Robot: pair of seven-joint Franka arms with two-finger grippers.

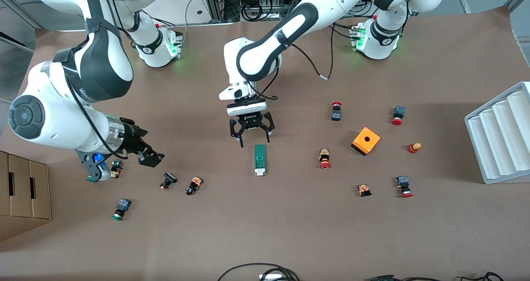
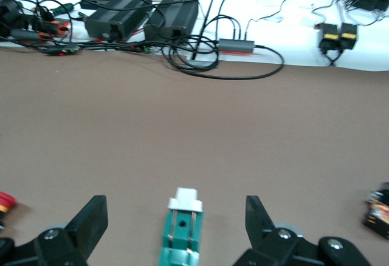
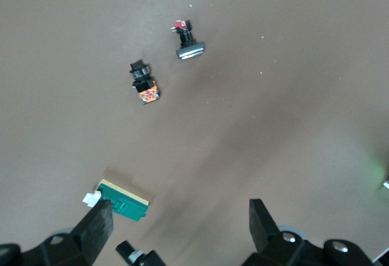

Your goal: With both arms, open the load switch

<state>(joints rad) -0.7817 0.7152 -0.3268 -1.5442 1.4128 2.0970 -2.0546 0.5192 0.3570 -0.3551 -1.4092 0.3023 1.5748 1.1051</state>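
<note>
On the brown paper-covered table point(image 1: 290, 231) we find the load switch point(image 1: 259, 159) lying flat near the middle, its white tab toward the front camera, untouched. The left gripper point(image 1: 251, 139) has its fingers point(image 2: 91, 217) spread wide and empty, hanging just over the switch's green end, which shows between them in the left wrist view. The right gripper point(image 1: 151, 159) is likewise wide open with nothing held, over the right arm's end of the table near scattered push buttons point(image 1: 194, 185).

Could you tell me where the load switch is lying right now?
The load switch lies flat mid-table, just nearer the front camera than the open left gripper above the table.
</note>
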